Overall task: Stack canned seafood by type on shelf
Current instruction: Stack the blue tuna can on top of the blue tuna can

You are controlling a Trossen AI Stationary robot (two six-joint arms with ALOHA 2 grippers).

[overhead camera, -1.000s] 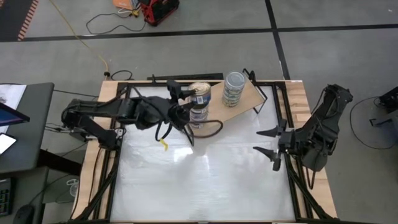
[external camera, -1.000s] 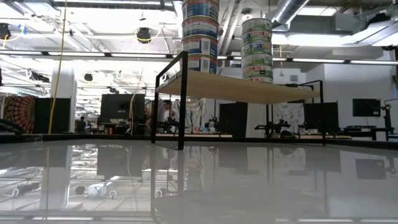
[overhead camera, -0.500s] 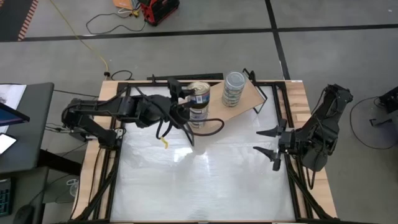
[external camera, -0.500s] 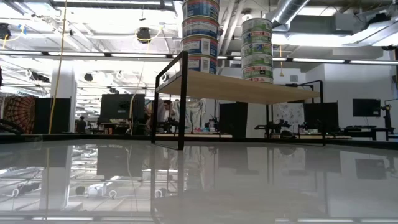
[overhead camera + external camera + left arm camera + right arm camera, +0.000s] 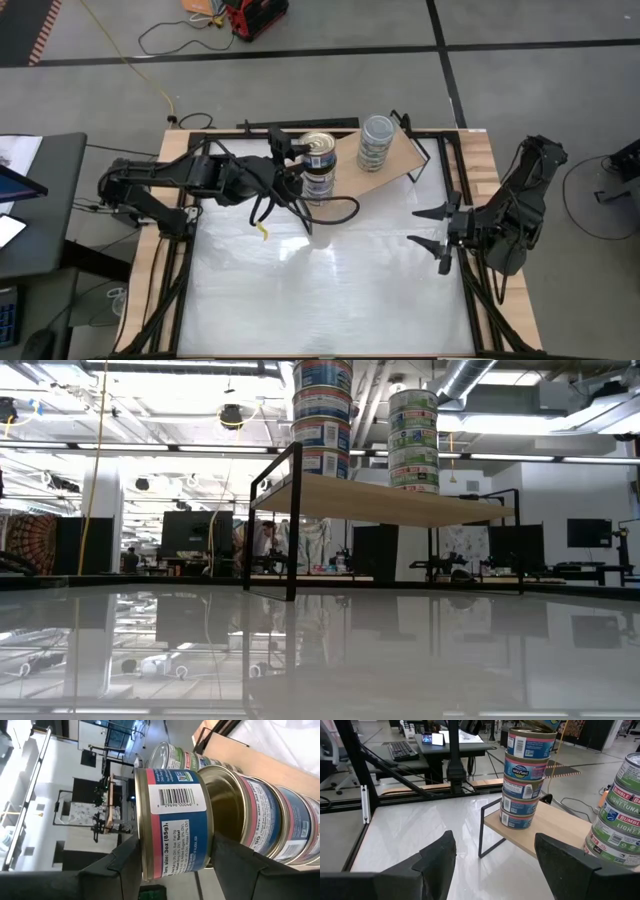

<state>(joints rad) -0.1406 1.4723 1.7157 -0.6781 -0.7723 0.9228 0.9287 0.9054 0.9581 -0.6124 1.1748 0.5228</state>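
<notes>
Left pincer (image 5: 172, 851) has its dark fingers clamped on a blue-and-pink labelled round tin with a gold lid (image 5: 172, 822), holding it just above, slightly tilted off, the tall stack of blue-and-pink tins (image 5: 525, 785) on the light tan wooden shelf on its thin black frame (image 5: 395, 157). Beside it on the same board stands the stack of green-labelled tins (image 5: 376, 142). Right pincer (image 5: 432, 228) waits with fingers spread wide and empty over the white desk (image 5: 330, 290), well apart from the shelf.
</notes>
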